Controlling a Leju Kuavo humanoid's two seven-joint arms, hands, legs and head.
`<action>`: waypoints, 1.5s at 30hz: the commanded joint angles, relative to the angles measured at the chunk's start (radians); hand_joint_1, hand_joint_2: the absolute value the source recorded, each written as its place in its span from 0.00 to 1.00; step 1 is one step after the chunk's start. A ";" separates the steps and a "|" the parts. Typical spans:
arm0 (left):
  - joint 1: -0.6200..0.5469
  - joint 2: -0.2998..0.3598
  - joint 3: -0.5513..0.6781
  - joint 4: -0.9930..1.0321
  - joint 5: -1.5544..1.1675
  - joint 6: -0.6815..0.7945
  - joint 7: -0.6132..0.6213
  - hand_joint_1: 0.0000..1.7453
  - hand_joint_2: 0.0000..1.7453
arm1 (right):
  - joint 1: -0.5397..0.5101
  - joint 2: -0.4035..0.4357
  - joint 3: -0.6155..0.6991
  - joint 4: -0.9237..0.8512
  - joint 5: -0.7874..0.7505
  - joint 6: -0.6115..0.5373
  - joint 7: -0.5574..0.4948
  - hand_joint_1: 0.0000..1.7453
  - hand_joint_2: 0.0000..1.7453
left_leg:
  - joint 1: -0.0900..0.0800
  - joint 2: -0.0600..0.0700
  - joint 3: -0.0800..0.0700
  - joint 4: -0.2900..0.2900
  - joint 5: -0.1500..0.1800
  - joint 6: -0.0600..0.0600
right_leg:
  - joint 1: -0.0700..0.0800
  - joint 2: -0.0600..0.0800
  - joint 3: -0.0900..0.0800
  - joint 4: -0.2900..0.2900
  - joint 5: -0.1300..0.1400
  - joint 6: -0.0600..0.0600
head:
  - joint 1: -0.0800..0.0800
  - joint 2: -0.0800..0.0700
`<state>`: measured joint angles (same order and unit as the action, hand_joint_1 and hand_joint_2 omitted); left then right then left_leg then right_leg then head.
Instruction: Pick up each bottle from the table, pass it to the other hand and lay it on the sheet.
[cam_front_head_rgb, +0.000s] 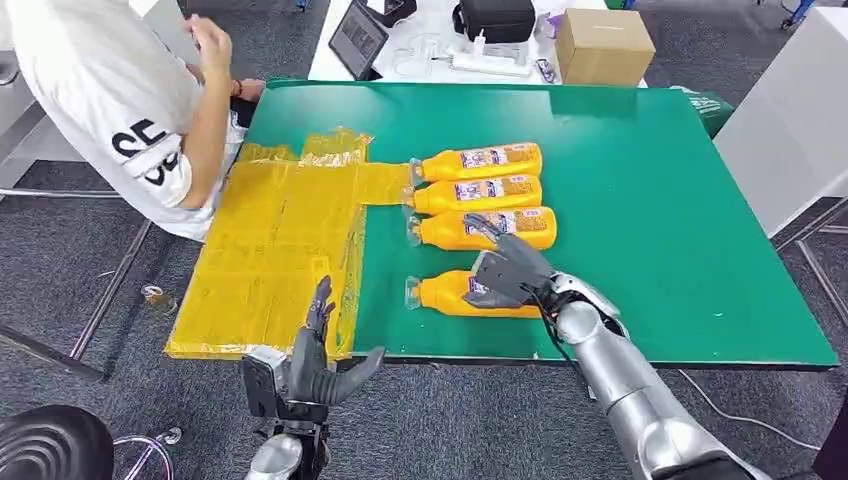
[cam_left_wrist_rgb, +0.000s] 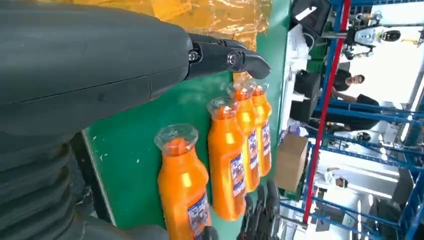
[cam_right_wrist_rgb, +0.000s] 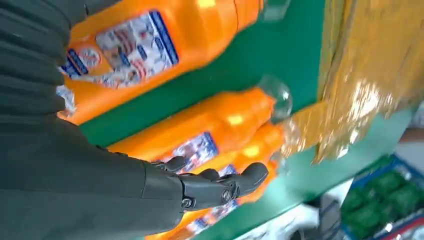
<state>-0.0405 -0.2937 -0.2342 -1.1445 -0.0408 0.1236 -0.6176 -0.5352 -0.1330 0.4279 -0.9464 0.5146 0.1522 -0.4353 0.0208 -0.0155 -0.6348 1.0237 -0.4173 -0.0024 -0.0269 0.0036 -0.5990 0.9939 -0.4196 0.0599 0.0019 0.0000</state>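
A: We log 4 orange bottles lying on their sides on the green bench (cam_front_head_rgb: 650, 200), clear caps pointing toward the yellow sheet (cam_front_head_rgb: 270, 260). The far 3 lie close together in a row; the nearest bottle (cam_front_head_rgb: 445, 295) lies apart from them, close to the front edge.

B: Right robot hand (cam_front_head_rgb: 505, 270)?

A: We see it over the label end of the nearest bottle, fingers spread and pointing level forward. In the right wrist view the fingers (cam_right_wrist_rgb: 220, 187) are apart with nothing between them, and bottle labels show just beyond. We cannot tell whether it touches the bottle.

B: Left robot hand (cam_front_head_rgb: 320, 365)?

A: We note it at the front edge of the bench, beside the near corner of the sheet, fingers upright, thumb out to the side, holding nothing. The left wrist view looks along the 4 bottles from their cap ends.

B: Sheet?

A: Crinkled yellow film on the left part of the bench; a narrow strip of it reaches the caps of the far bottles. No bottle lies fully on it.

B: Surroundings?

A: A person in a white shirt (cam_front_head_rgb: 110, 100) leans at the far left corner. A cardboard box (cam_front_head_rgb: 603, 45) stands on the white table beyond.
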 joint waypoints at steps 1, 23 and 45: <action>-0.052 -0.019 0.021 0.116 0.011 -0.009 -0.006 0.00 1.00 | -0.047 -0.138 0.185 0.020 0.001 0.048 0.016 0.00 1.00 | 0.000 -0.001 0.003 0.000 -0.001 0.002 | 0.001 -0.003 0.004 -0.001 -0.001 -0.003 | 0.000 0.000; -0.038 -0.015 0.021 0.098 0.012 -0.010 0.003 0.00 1.00 | -0.083 -0.171 0.295 0.197 0.087 -0.014 0.130 0.00 1.00 | 0.001 0.003 0.007 -0.001 -0.002 0.002 | 0.002 0.001 0.007 -0.003 -0.001 -0.004 | 0.000 0.000; -0.033 -0.015 0.026 0.114 0.030 -0.025 0.013 0.00 1.00 | -0.151 -0.126 0.387 0.355 0.170 -0.048 0.192 1.00 1.00 | 0.001 0.003 0.007 -0.001 -0.001 0.002 | 0.002 0.001 0.006 -0.002 0.000 -0.003 | 0.001 0.000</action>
<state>-0.0502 -0.2987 -0.2182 -1.0876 -0.0122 0.1015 -0.6111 -0.6670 -0.2842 0.7477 -0.6973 0.6825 0.1023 -0.2476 0.0210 -0.0120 -0.6315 1.0237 -0.4176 -0.0025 -0.0266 0.0061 -0.5970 0.9939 -0.4195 0.0598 0.0027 0.0000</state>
